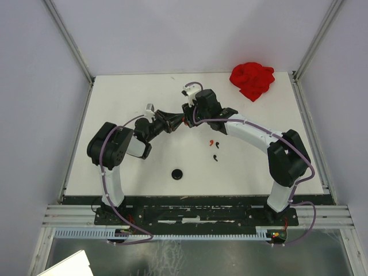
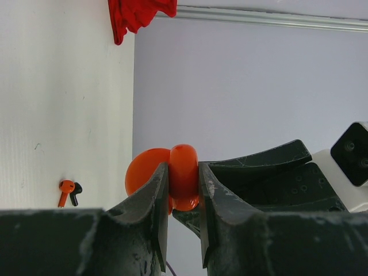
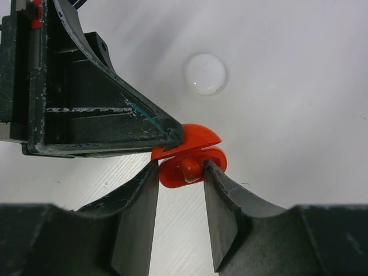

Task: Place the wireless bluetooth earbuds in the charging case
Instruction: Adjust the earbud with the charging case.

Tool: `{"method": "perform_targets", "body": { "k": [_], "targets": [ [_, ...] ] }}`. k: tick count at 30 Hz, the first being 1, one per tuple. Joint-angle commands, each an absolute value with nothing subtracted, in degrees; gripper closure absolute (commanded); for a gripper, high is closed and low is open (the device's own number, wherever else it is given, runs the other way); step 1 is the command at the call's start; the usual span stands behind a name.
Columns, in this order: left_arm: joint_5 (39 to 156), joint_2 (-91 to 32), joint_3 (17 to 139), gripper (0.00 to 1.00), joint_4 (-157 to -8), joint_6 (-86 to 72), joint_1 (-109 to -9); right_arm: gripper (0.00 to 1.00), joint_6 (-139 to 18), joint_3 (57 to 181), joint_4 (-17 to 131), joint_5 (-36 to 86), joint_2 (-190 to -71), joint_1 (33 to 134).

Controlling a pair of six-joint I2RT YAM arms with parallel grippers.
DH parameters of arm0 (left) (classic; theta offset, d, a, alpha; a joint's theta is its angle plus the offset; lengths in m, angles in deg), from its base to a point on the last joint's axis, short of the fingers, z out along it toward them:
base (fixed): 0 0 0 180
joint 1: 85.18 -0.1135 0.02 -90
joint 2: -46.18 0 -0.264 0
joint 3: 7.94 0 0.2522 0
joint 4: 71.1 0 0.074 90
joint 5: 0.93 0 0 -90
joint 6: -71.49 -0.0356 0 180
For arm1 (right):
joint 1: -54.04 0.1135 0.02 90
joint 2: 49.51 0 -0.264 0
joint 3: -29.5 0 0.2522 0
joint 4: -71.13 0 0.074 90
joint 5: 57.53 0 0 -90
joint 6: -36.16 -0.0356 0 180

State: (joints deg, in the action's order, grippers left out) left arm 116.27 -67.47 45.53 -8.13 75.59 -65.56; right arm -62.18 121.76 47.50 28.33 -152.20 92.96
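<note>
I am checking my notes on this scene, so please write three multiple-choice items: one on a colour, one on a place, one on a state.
1. What colour is the charging case between the left fingers?
A white
B red
C black

2. Where does the black round case lie?
A on the table, near the arm bases
B on top of the charging case
C between the left fingers

3. How is the charging case?
A shut
B open
C wrapped in cloth

Key:
1 B, the left wrist view shows it red.
2 A, the top view shows it alone on the table.
3 B, the right wrist view shows its two halves apart.
</note>
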Motion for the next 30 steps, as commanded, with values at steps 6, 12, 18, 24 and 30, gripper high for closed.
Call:
{"method": "perform_targets", "body": {
  "k": [6, 12, 18, 24, 30],
  "targets": [
    [117.2, -67.7, 47.4, 0.97, -2.8, 78.3, -65.3, 0.52, -61.1, 121.0, 50.7, 24.2, -149.4, 93.8],
    [117.2, -67.9, 47.5, 0.97, -2.9, 78.3, -65.3, 0.52, -60.7, 120.5, 51.0, 23.6, -148.7, 93.8],
    [117.3, -68.6, 47.6, 0.97, -2.2, 78.6, -65.3, 0.51, -60.3, 120.3, 51.1, 23.2, -148.4, 94.0],
    [117.3, -68.7, 47.5, 0.97, -2.0, 78.6, -65.2, 0.51, -60.6, 119.7, 51.8, 25.0, -147.9, 94.1],
    [116.2, -68.6, 46.6, 0.97, -2.3, 78.4, -65.4, 0.5, -62.4, 113.8, 58.7, 31.8, -141.3, 93.9]
  ]
}}
